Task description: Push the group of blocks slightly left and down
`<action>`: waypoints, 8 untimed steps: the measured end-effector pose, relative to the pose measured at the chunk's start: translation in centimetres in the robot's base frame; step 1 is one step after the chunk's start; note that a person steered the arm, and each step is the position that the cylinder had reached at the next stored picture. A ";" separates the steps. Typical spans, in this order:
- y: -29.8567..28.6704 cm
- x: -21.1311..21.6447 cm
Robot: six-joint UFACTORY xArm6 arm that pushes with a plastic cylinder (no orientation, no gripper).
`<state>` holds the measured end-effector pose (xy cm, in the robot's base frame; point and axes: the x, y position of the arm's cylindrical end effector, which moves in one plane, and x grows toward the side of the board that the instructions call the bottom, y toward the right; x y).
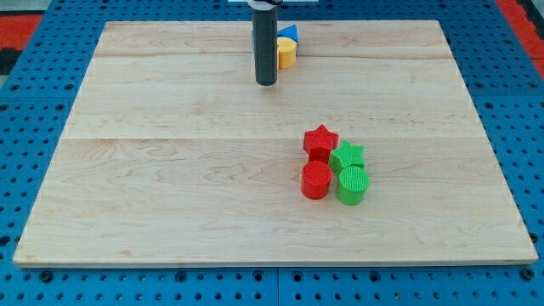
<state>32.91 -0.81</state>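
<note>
A tight group of blocks sits right of the board's middle: a red star (320, 141), a green star (347, 156), a red cylinder (316, 180) and a green cylinder (353, 185), all touching. My tip (266, 82) rests on the board near the view's top, well up and left of the group and apart from it. A yellow cylinder (286, 53) and a blue block (290, 33) lie just right of the rod, partly hidden by it.
The wooden board (170, 170) lies on a blue perforated table (25, 127). The yellow and blue blocks sit close to the board's top edge.
</note>
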 end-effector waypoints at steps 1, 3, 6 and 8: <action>6.1 0.0; 9.8 -5.3; 9.2 -7.8; 7.6 -6.1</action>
<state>26.81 6.74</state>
